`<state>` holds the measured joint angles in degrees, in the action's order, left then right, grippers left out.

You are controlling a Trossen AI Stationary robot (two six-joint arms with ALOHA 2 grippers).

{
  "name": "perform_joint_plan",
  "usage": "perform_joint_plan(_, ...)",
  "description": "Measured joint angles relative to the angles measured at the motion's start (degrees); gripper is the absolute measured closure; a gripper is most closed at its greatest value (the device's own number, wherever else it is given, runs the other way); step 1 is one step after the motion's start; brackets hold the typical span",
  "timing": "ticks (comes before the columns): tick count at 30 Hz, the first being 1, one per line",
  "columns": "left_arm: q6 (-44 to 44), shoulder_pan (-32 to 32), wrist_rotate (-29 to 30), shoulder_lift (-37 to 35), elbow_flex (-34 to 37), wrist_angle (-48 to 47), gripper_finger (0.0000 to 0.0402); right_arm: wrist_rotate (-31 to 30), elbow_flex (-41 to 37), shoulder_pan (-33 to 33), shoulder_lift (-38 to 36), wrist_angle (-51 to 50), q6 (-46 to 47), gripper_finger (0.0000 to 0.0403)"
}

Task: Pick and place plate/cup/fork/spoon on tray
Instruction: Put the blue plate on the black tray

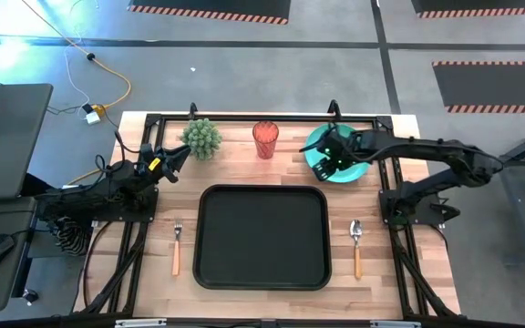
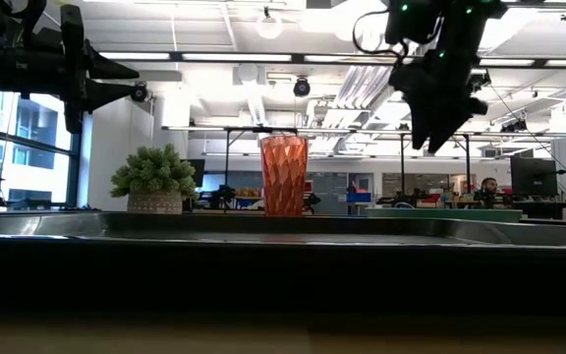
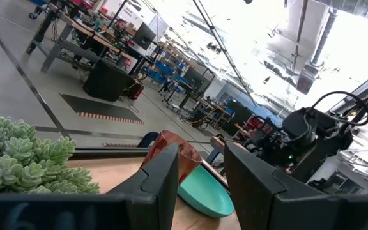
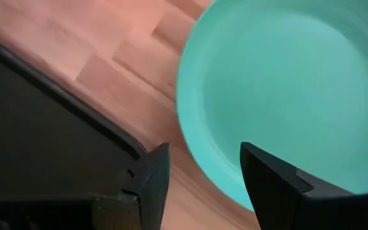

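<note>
Nothing has yet been placed on the tray [image 1: 212, 264], which lies at the middle of the table [image 1: 390, 273] near its front edge and is seen bare from above. All four items are judged to remain outside it, so the whole task is left to do.

The plate [image 1: 352, 171] rests at the back right of the table, just off the tray's far right corner; in the right wrist view its rim is seen close beside that corner, with a strip of bare wood between. The right gripper [image 1: 328, 157] is held above the plate's left edge, its fingers partly open and nothing between them; the plate is judged to be the first item in hand.

The cup [image 1: 265, 139] stands upright at the back centre, well apart from the plate, with a potted plant [image 1: 202, 138] to its left. The left gripper [image 1: 176, 157] waits raised beside the plant, partly open and empty.

The fork [image 1: 177, 248] lies just left of the tray, the spoon [image 1: 356, 248] just right of it, both parallel to its sides.

Room is tight only between plate and tray rim; the raised rim must be cleared.
</note>
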<state>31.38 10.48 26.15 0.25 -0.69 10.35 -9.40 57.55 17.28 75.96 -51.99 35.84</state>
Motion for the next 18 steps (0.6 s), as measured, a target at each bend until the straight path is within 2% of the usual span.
perform_joint_plan(18,-0.02,0.0,0.01,-0.01,0.0,-0.2,0.0286,4.28,-0.03,-0.06,14.25,4.41,-2.89,0.0221)
